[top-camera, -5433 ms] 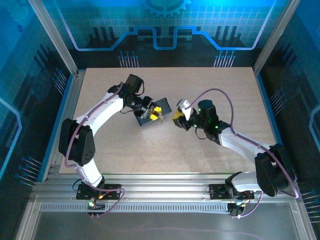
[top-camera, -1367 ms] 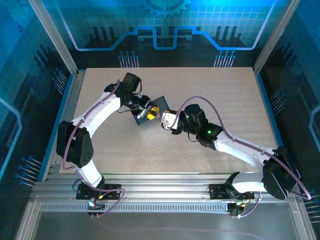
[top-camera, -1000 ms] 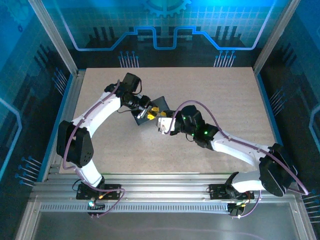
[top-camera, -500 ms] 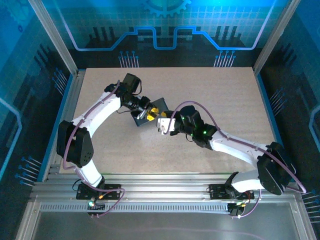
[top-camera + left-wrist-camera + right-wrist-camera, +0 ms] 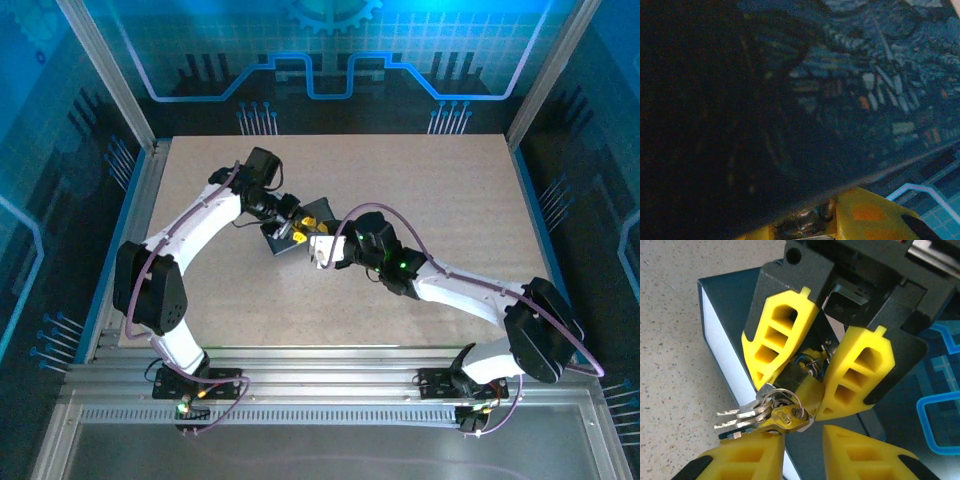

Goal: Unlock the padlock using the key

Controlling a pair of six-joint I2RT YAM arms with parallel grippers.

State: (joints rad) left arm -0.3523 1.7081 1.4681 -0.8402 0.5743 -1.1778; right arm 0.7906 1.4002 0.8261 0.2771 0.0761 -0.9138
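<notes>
The left gripper was pressed together on the padlock, holding it just off the white side of the box and over the box's dark face. The key sat at the padlock's lower end, beside that same box edge. It was on a ring with spare keys fanned out toward the surface. Whether its blade was fully seated in the lock could not be told.

The right gripper waited just under the key, its jaws slightly spread with a gap showing between them. The key's head lay against the top of one finger rather than squarely between the two.

The step in hand looked like taking hold of the key head to turn it. To do it well, the right gripper should shift sideways until the head sits centred in the gap, then close on its flat faces with the spare keys outside the pinch. The turn should run about the key's own axis, without pulling away from the box, while the left gripper resists the twist.
</notes>
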